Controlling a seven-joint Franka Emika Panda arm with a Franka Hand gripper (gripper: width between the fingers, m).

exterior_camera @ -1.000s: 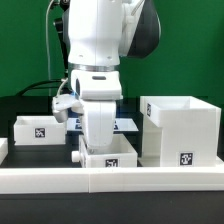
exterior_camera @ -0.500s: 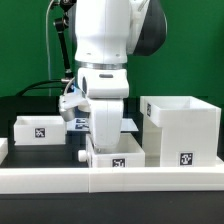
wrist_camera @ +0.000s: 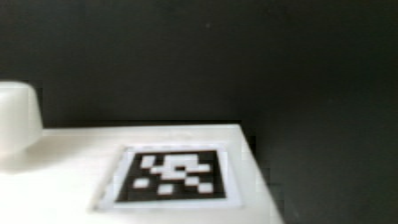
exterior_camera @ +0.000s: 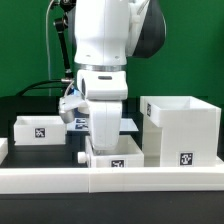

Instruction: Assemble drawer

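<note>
White boxy casing (exterior_camera: 180, 128), tagged shallow tray (exterior_camera: 38, 129), second tray (exterior_camera: 118, 160) under end effector (exterior_camera: 105, 140), gripper closed, most likely on something.

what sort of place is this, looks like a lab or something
Most likely a robotics lab test bench: a green backdrop hangs behind the robot arm, a low white rail edges the black table, and the white casing carries a printed square tag.

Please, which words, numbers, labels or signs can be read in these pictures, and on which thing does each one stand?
No words, numbers or brand names can be read.
Only patterned square tags, no text: on the casing, the far tray and the near tray.
</note>
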